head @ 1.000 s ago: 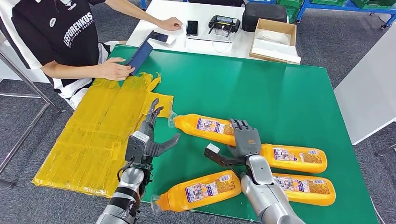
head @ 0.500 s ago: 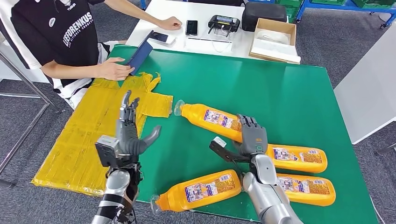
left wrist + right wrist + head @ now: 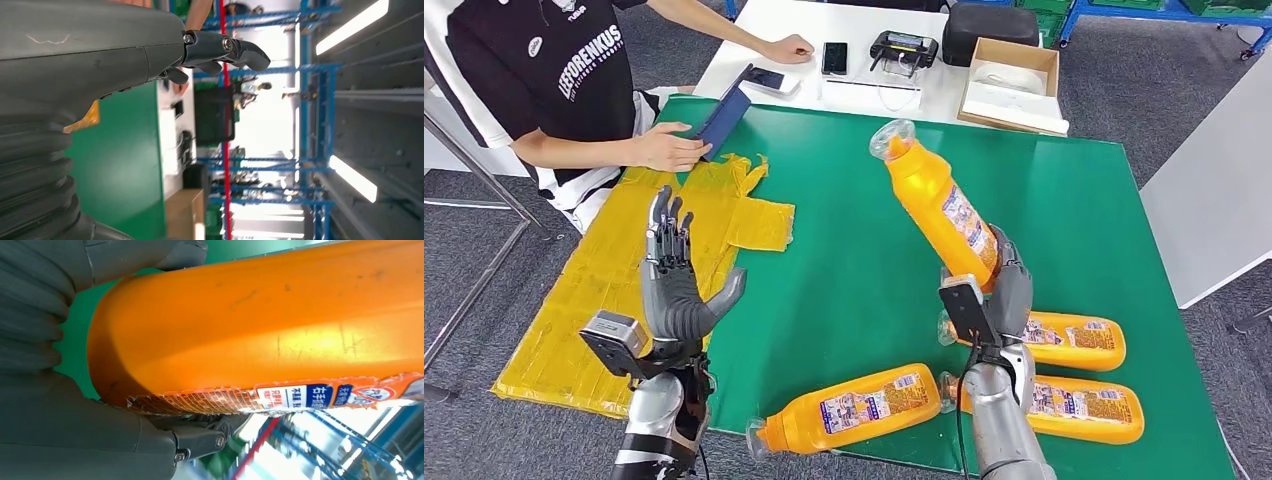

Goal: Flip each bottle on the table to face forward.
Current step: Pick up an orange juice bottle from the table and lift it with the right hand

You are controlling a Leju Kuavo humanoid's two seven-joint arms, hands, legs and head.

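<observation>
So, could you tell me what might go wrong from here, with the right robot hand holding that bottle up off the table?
The right robot hand grips the lifted bottle only near its base, tilted with the cap end high, so it could slip or swing in the grasp. Two bottles lie just beside that hand, so setting the bottle down may knock them. The left robot hand is open above the yellow sheet, too far to steady it.

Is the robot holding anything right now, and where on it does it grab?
The right hand grips an orange bottle around its bottom end, cap tilted up. The left hand holds nothing.
</observation>
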